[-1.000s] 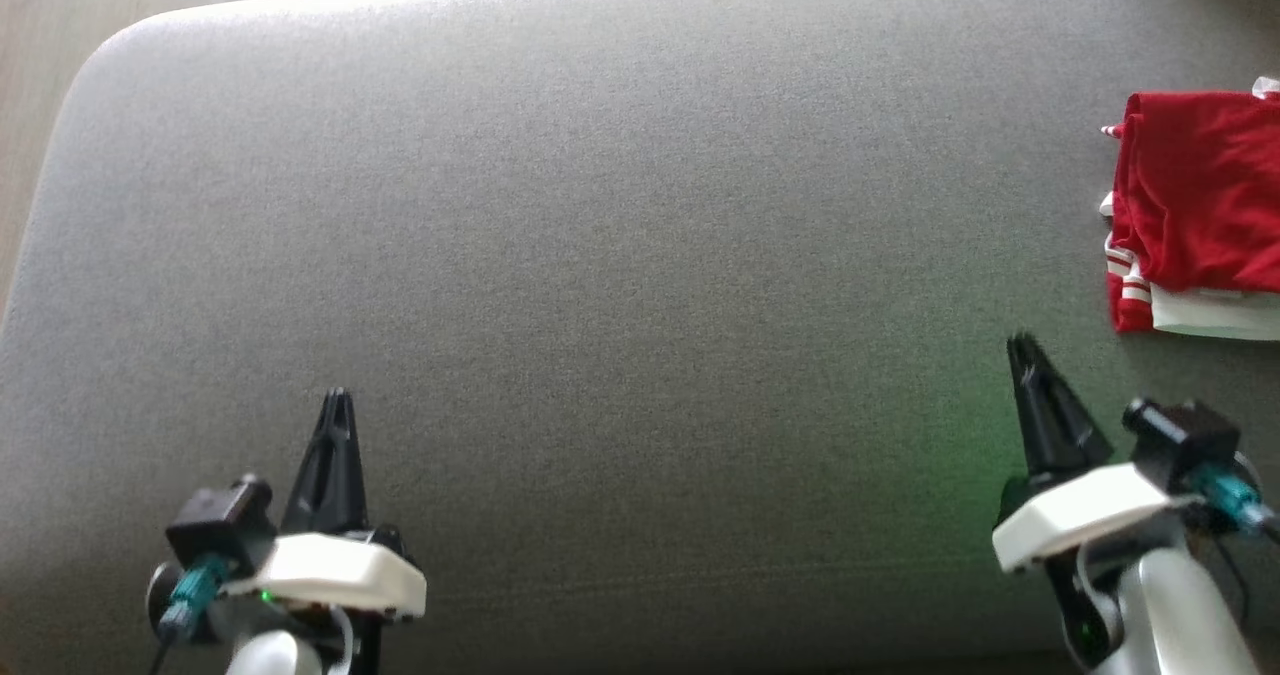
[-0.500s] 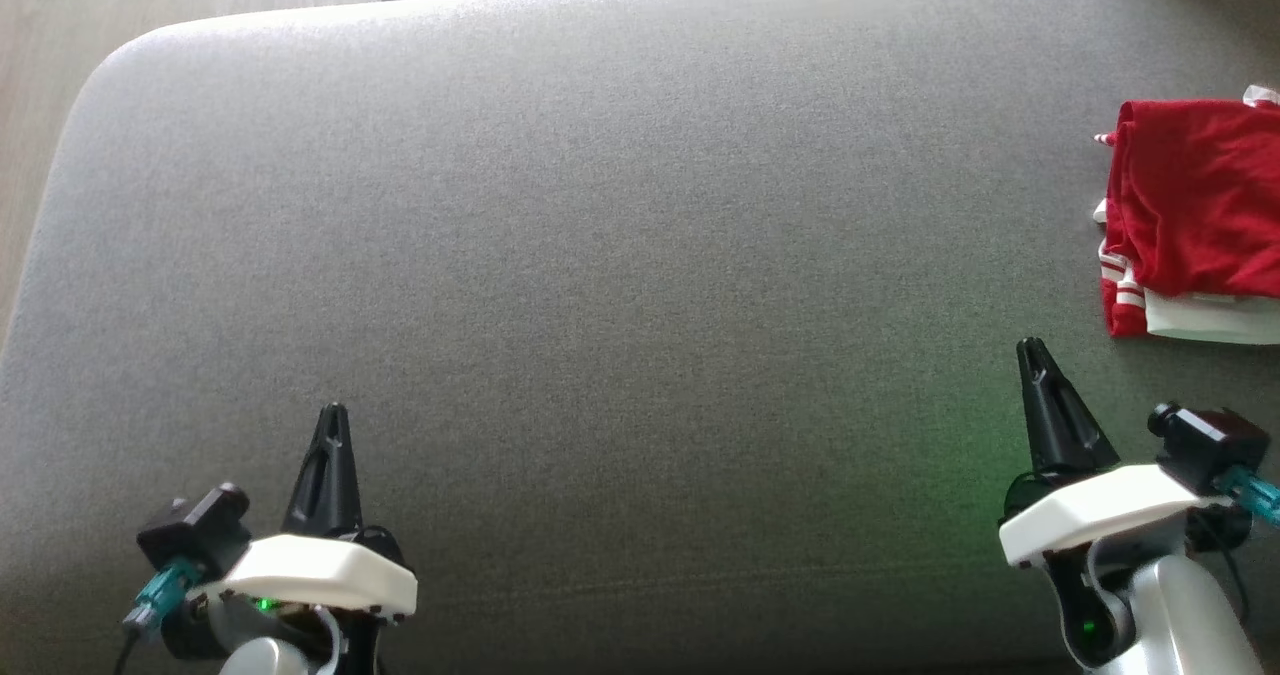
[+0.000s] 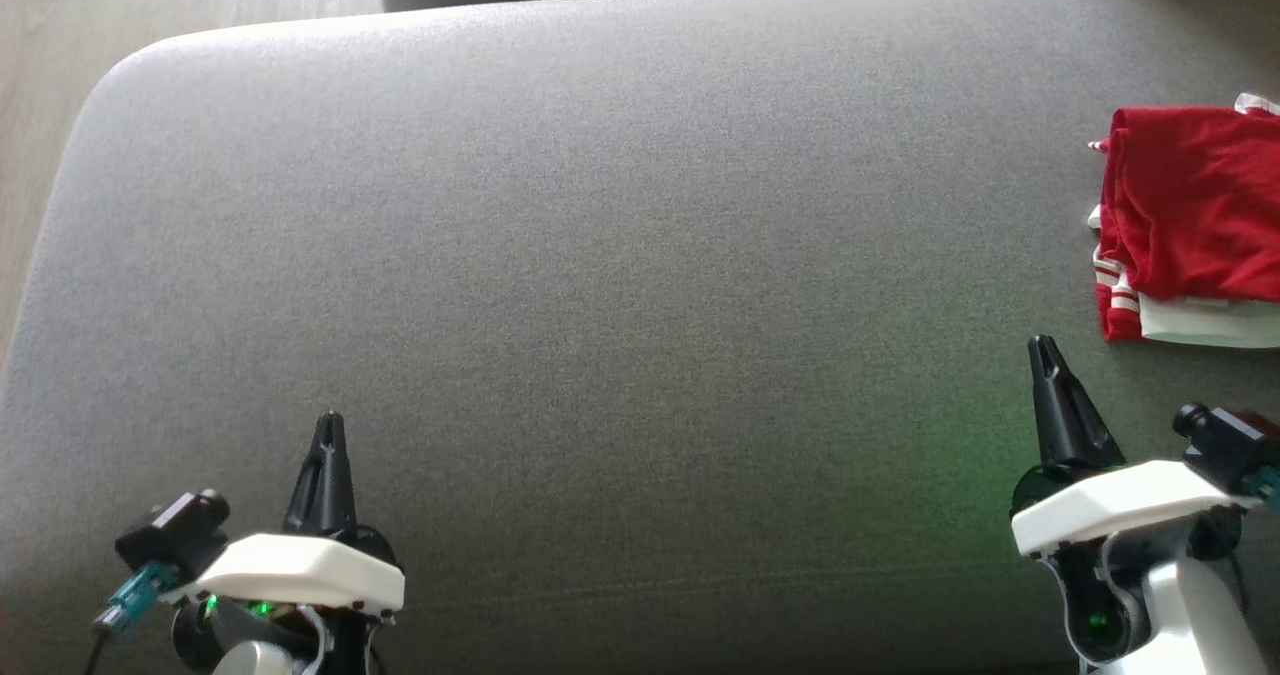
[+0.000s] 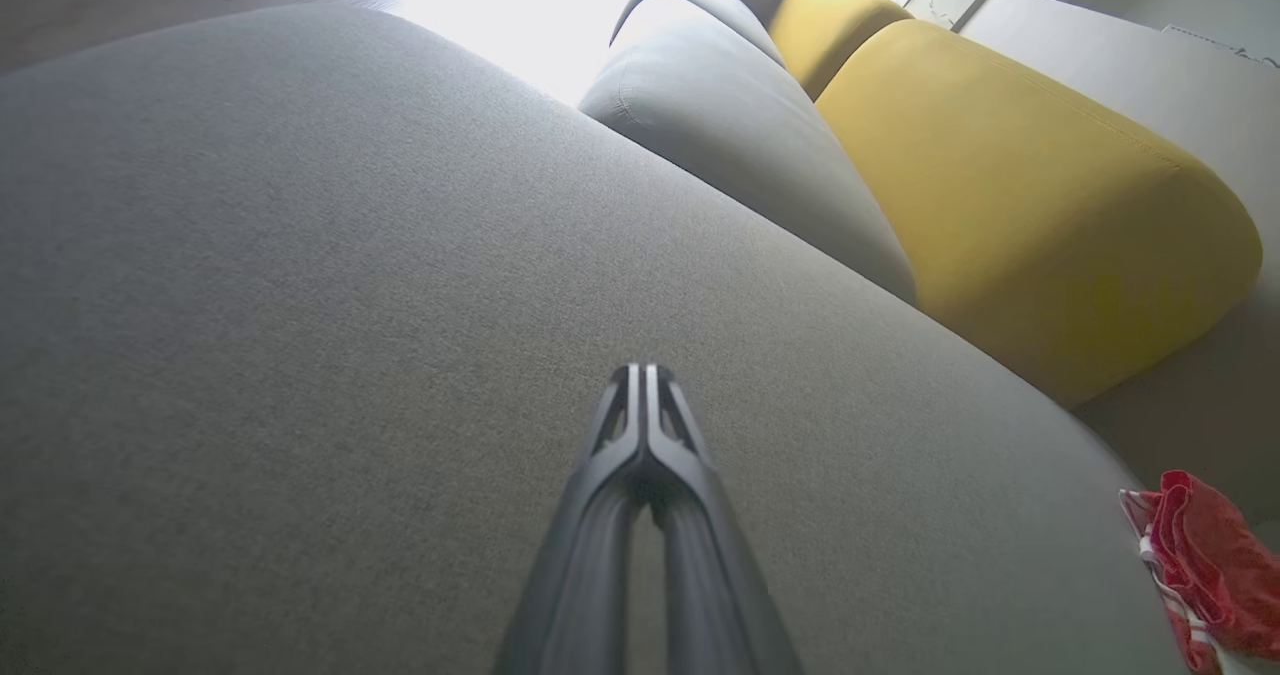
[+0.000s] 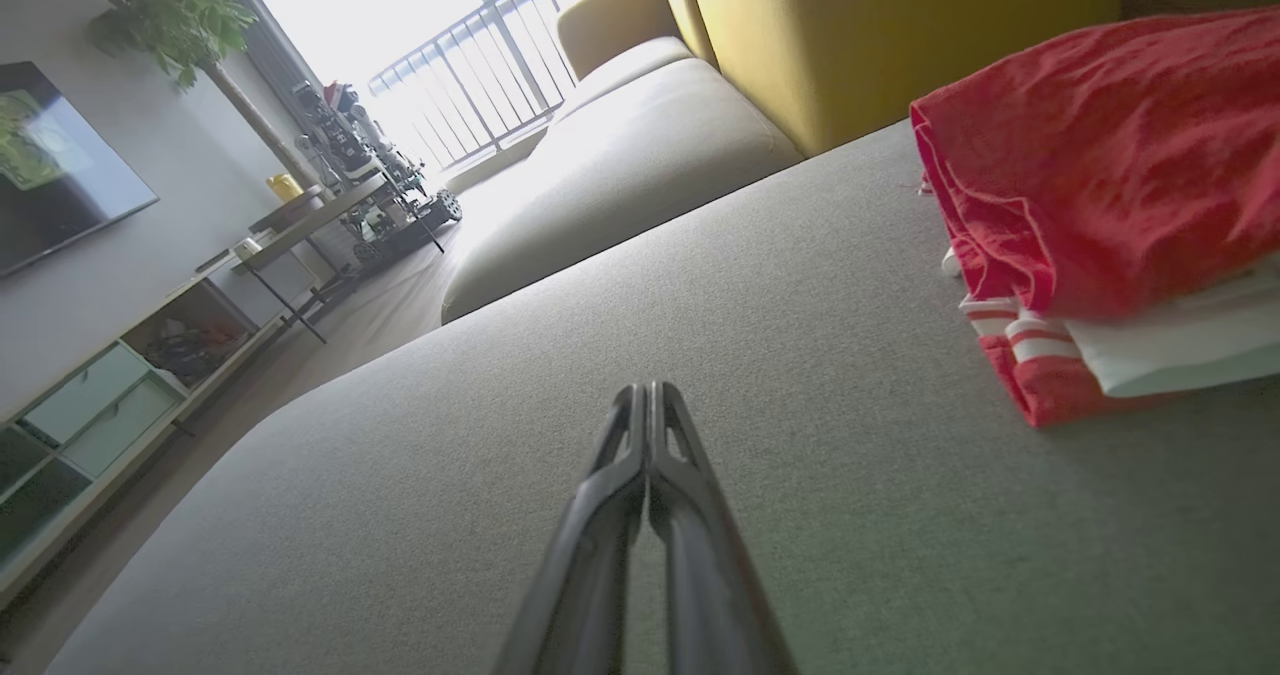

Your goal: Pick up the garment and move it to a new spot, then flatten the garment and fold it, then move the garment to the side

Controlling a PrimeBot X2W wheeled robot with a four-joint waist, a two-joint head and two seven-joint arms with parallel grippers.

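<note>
The garment point(image 3: 1190, 225), red with white stripes and a white layer beneath, lies folded in a compact stack at the 3 o'clock edge of the head view, on the grey sofa seat point(image 3: 600, 255). The left hand point(image 3: 329, 423) is at about 7 o'clock, its 2 fingers pressed together into a single point with nothing between them, over bare grey fabric. The right hand point(image 3: 1043, 343) is at about 4 o'clock, its fingers likewise together and empty; the garment lies near it, at its 1 o'clock, not touching. In the right wrist view the stack sits at 2 o'clock, with a yellow cushion point(image 5: 900, 35) behind it. In the left wrist view the garment is a small red patch at 4 o'clock, well apart from that hand
</note>
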